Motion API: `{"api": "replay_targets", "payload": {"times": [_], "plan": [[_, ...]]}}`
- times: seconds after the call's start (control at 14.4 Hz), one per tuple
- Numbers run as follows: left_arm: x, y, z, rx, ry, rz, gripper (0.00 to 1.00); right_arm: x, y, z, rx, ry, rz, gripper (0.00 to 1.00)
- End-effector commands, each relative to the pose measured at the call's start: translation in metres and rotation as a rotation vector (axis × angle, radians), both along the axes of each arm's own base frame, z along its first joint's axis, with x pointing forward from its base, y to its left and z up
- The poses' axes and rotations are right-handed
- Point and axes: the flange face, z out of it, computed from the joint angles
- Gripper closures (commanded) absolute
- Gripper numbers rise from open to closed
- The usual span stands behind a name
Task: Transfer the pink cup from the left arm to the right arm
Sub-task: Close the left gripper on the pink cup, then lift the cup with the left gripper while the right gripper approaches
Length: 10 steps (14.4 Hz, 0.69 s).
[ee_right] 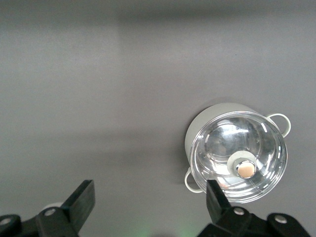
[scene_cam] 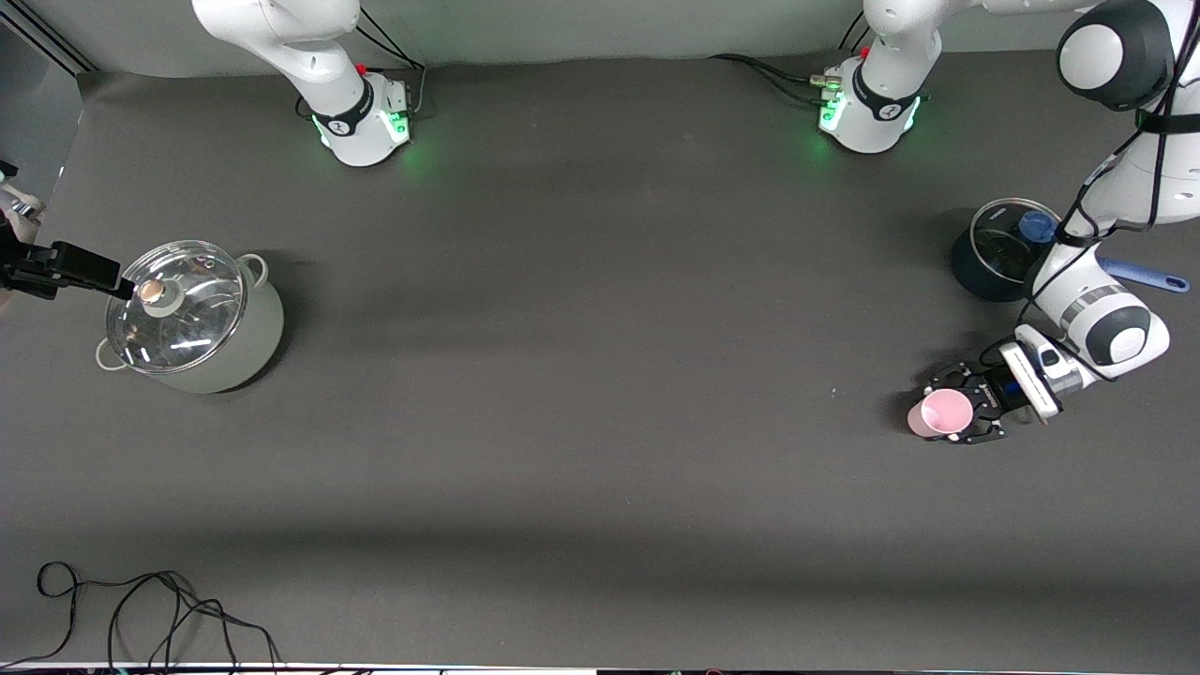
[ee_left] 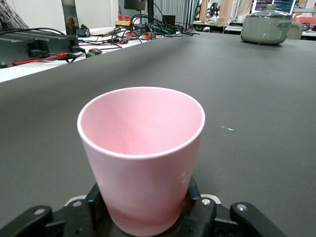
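Note:
The pink cup (scene_cam: 940, 412) is a small pale-pink tumbler with no handle, upright with its mouth up, at the left arm's end of the table. My left gripper (scene_cam: 956, 409) is shut on it, with a black finger pressed against each side of its lower wall. In the left wrist view the pink cup (ee_left: 143, 153) fills the middle and the left gripper (ee_left: 146, 200) clasps its base. I cannot tell whether the cup rests on the table or hangs just above it. My right gripper (ee_right: 149, 190) is open and holds nothing, high over the table near the grey-green pot; it is at the left edge of the front view.
A grey-green pot with a glass lid (scene_cam: 192, 319) stands at the right arm's end of the table. A dark blue pot (scene_cam: 998, 248) with a blue handle (scene_cam: 1144, 275) sits close to the left arm. My black right gripper juts in beside the grey-green pot. Cables (scene_cam: 141, 609) lie along the front edge.

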Motion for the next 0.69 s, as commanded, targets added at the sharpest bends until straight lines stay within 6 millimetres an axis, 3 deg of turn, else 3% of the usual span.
{"api": "replay_targets", "payload": {"times": [0.0, 0.14, 0.35, 0.48, 0.62], "plan": [[0.022, -0.024, 0.039, 0.025, 0.044, 0.020, 0.64, -0.003, 0.002, 0.001, 0.017, 0.022, -0.006, 0.00], [0.038, -0.051, 0.078, 0.027, 0.087, 0.021, 0.64, -0.004, 0.003, 0.001, 0.018, 0.026, -0.051, 0.00], [0.053, -0.111, 0.141, 0.051, 0.195, 0.063, 0.63, -0.005, 0.015, 0.002, 0.063, 0.049, -0.246, 0.00], [0.051, -0.159, 0.171, 0.032, 0.192, 0.088, 0.64, -0.004, 0.025, 0.002, 0.096, 0.075, -0.417, 0.00], [0.037, -0.207, 0.189, 0.038, 0.191, 0.085, 0.64, -0.003, 0.035, 0.002, 0.124, 0.105, -0.580, 0.00]]}}
